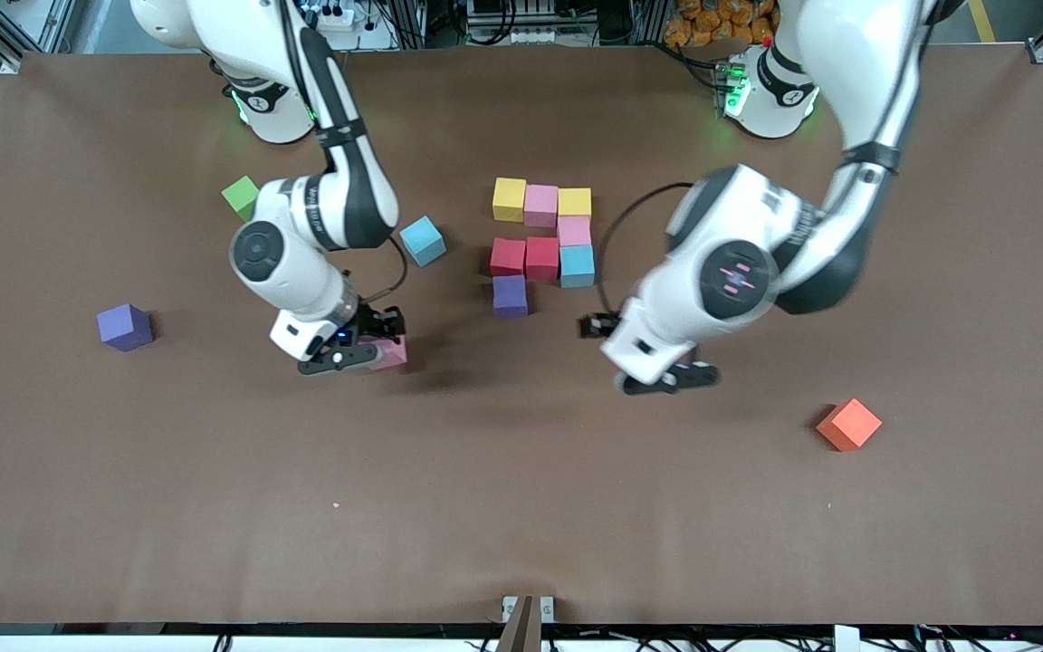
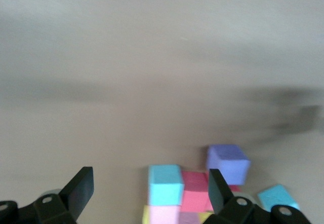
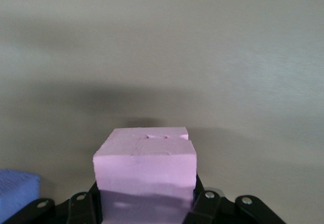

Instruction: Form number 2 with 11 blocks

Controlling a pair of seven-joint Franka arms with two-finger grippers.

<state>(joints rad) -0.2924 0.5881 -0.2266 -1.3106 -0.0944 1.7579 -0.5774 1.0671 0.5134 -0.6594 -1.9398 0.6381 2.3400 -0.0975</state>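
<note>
Several blocks form part of the number 2 (image 1: 541,237) mid-table: yellow (image 1: 510,198), pink (image 1: 540,205), yellow (image 1: 574,200), pink (image 1: 574,230), two red (image 1: 524,257), light blue (image 1: 577,265) and purple (image 1: 510,295). My right gripper (image 1: 369,350) is shut on a pink block (image 1: 393,354) (image 3: 145,165), well above the table toward the right arm's end from the purple one. My left gripper (image 1: 668,378) (image 2: 150,191) hangs open and empty over bare table beside the light blue block (image 2: 165,184). Loose blocks: light blue (image 1: 422,240), purple (image 1: 124,327), orange (image 1: 848,424).
A green cube (image 1: 241,196) sits by the right arm's elbow. The brown table (image 1: 521,507) is bare nearer the front camera. A purple block (image 3: 15,193) shows at the edge of the right wrist view.
</note>
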